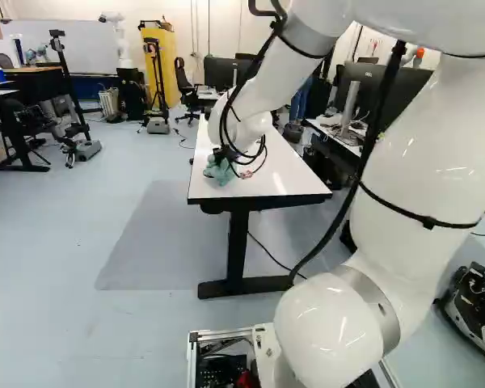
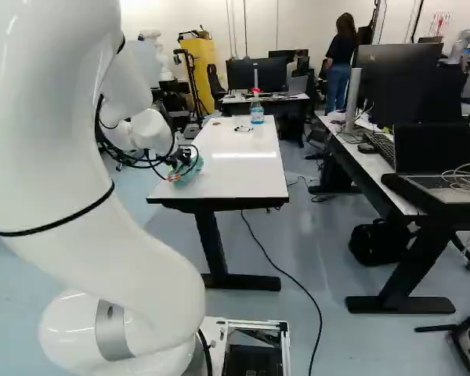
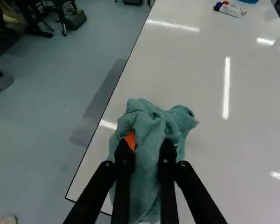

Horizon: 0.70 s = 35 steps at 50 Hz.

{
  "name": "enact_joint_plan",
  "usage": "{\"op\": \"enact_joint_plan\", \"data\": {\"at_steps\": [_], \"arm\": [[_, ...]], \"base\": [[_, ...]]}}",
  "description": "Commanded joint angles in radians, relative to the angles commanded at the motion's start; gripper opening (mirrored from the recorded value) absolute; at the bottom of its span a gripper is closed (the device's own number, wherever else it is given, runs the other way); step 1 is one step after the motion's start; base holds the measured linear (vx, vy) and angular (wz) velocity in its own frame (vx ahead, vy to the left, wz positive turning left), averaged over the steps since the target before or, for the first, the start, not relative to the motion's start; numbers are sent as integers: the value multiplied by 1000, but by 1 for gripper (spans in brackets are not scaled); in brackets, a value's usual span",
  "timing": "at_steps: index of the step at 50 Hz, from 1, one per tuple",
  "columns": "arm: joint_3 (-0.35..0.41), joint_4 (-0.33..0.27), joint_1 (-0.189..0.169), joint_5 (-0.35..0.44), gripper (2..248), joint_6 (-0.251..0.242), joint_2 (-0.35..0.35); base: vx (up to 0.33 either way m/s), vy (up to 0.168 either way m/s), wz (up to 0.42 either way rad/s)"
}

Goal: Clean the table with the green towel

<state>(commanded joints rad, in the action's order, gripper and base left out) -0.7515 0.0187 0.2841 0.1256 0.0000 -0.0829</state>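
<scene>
Your gripper [image 2: 180, 159] is at the near end of the white table [image 2: 235, 168], over the part of the top beside the left long edge. Seen in the wrist view, the two fingers of the gripper [image 3: 147, 149] stand partly apart, closed on a thick fold of the green towel [image 3: 151, 123], which fills the gap and touches both from opposite sides. One orange pad [image 3: 130, 140] shows against the cloth.

The towel is bunched rather than spread. Its crumpled bulk rises ahead of your fingertips and bulges past them on either side, while more cloth runs back between the fingers toward the palm. The bunch covers a small part of the table near its close left corner; you cannot tell how firmly it presses on the top.

Farther along the table, well apart from the towel, lies a small group of markers [image 3: 231, 9]. Near the table's far end, beyond the markers, stands an upright spray bottle [image 2: 257, 112] with a red head and blue contents. To the right of the table is a desk [image 2: 376, 168] bearing a laptop [image 2: 435, 153]. A dark cable [image 2: 286, 274] runs along the floor from beneath the table toward your base.
</scene>
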Motion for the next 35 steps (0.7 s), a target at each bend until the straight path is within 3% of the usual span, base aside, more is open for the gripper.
{"op": "enact_joint_plan", "data": {"at_steps": [14,29,30,34,35], "arm": [[-63,0,12,0,63,0,-58],[-65,0,12,0,63,0,-60],[-65,0,12,0,81,0,-60],[-65,0,12,0,81,0,-60],[-65,0,12,0,115,0,-60]], "base": [[0,0,0],[0,0,0],[0,0,0],[0,0,0],[0,0,0]]}}
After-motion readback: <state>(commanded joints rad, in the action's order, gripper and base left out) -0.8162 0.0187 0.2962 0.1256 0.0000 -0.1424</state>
